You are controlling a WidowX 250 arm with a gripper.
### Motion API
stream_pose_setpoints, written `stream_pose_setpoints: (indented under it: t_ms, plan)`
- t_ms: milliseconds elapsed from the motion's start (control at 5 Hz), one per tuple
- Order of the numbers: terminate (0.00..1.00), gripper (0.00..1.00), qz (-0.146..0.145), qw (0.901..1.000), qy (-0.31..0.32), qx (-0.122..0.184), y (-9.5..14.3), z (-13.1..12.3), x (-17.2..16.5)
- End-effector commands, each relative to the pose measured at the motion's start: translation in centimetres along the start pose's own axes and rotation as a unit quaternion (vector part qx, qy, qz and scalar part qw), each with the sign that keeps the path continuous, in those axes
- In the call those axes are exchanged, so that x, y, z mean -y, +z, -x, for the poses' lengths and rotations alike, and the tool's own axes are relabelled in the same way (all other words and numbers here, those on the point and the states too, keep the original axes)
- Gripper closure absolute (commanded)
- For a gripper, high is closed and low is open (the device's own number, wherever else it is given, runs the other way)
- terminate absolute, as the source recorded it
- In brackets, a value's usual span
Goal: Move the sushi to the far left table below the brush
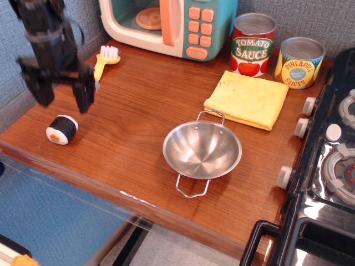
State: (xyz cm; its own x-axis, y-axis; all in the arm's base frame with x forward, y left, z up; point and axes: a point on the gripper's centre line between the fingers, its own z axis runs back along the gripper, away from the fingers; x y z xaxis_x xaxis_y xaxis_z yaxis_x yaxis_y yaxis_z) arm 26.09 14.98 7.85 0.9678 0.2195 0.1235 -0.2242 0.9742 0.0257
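The sushi (pixel 61 129) lies on its side on the brown table (pixel 127 127) at the far left, near the front edge. The brush (pixel 104 61), yellow handle and white bristles, lies farther back, partly behind my arm. My gripper (pixel 62 94) hangs above and just behind the sushi, its two black fingers spread wide and empty. It is clear of the sushi.
A steel bowl (pixel 202 150) sits mid-table. A yellow cloth (pixel 247 99) lies behind it. A toy microwave (pixel 166 25), a tomato sauce can (pixel 252 44) and a pineapple can (pixel 299 62) stand along the back. A black toy stove (pixel 327 166) is at the right.
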Motion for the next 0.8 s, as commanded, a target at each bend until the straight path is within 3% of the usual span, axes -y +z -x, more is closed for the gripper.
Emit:
stream_pose_setpoints:
  t_ms: [0, 200, 400, 600]
  plan:
    - [0.0, 0.0, -0.004, 0.9986, -0.04, 0.033, 3.14, -1.17, 1.33]
    - [0.0, 0.0, -0.021, 0.9969, -0.072, 0.025, 2.45, -1.59, 1.59]
    - [0.0, 0.0, -0.021, 0.9969, -0.072, 0.025, 2.45, -1.59, 1.59]
    - [1.0, 0.0, -0.021, 0.9969, -0.072, 0.025, 2.45, -1.59, 1.59]
